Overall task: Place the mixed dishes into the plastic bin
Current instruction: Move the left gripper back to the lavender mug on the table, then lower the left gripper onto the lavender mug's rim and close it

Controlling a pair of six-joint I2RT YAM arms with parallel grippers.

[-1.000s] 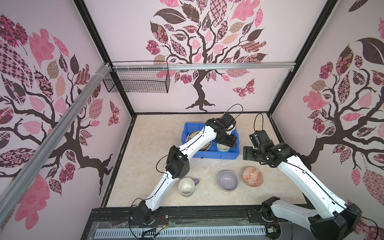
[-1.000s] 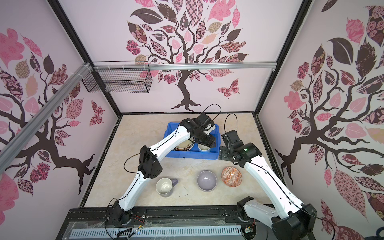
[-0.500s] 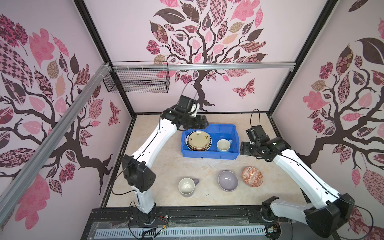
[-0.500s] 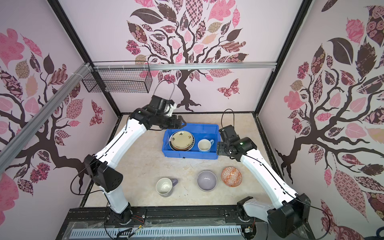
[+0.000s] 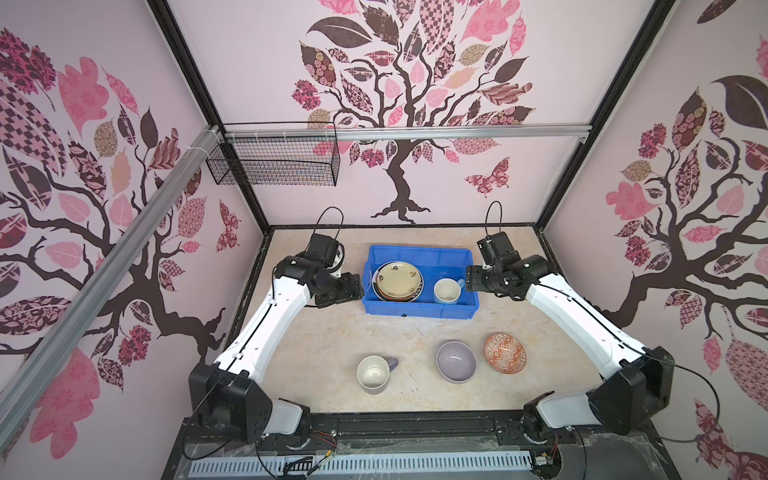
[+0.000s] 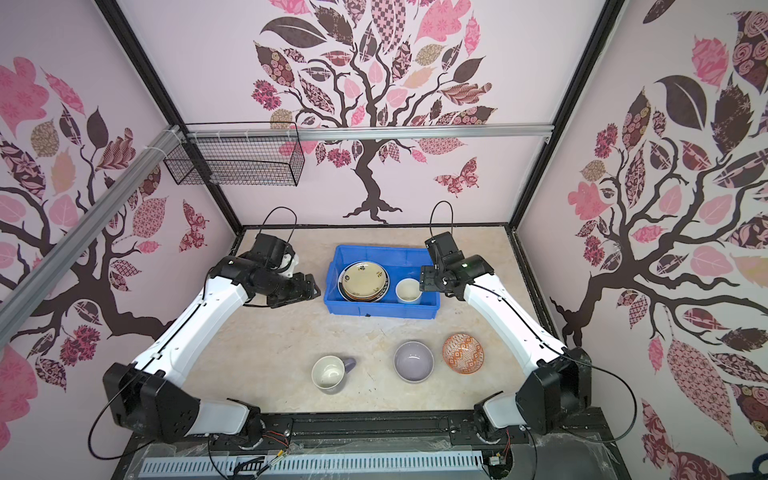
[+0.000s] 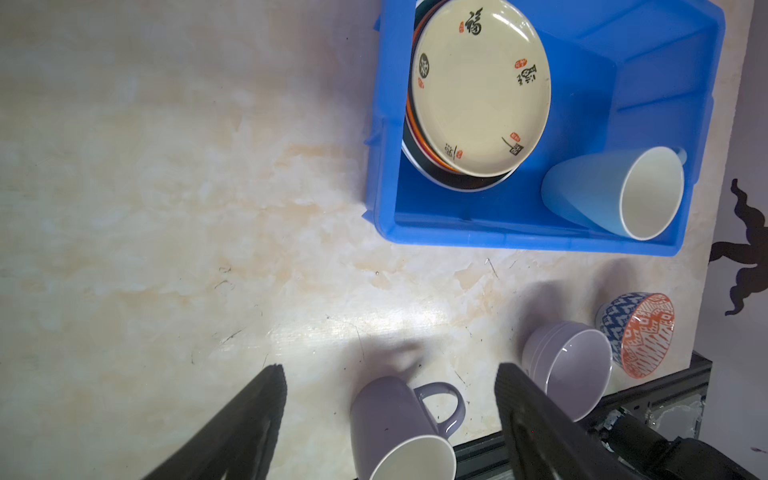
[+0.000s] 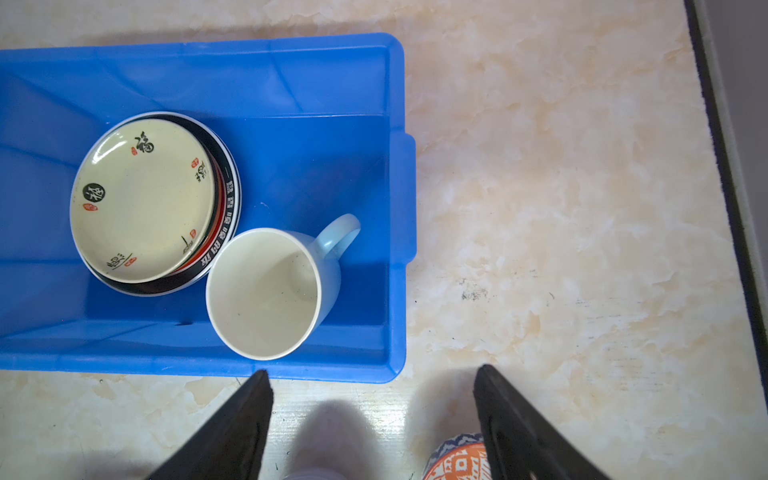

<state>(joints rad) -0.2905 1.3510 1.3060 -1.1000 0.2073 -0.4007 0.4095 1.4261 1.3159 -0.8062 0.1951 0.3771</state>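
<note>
I see left arm [image 5: 270,328] bent, wrist just left of the blue bin [image 5: 419,254], jaws released and empty; a second ago it was over the bin. Right arm [image 5: 577,311] is at the bin's right wall, jaws released too. In the bin: plate stack [image 5: 398,281], maybe four, and one blue mug [image 5: 446,290]. On the surface [image 5: 332,332]: one lavender mug [image 5: 376,374], one lavender bowl [image 5: 456,360], one patterned bowl [image 5: 505,353].

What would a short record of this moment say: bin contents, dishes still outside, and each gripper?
bin: blue bin at the back of the table
in bin: plate stack, cream plate on top; light-blue mug upright beside it
outside on table: lavender mug, lavender bowl, patterned bowl
left gripper: open, empty, by the bin's left end
right gripper: open, empty, by the bin's right end
</note>
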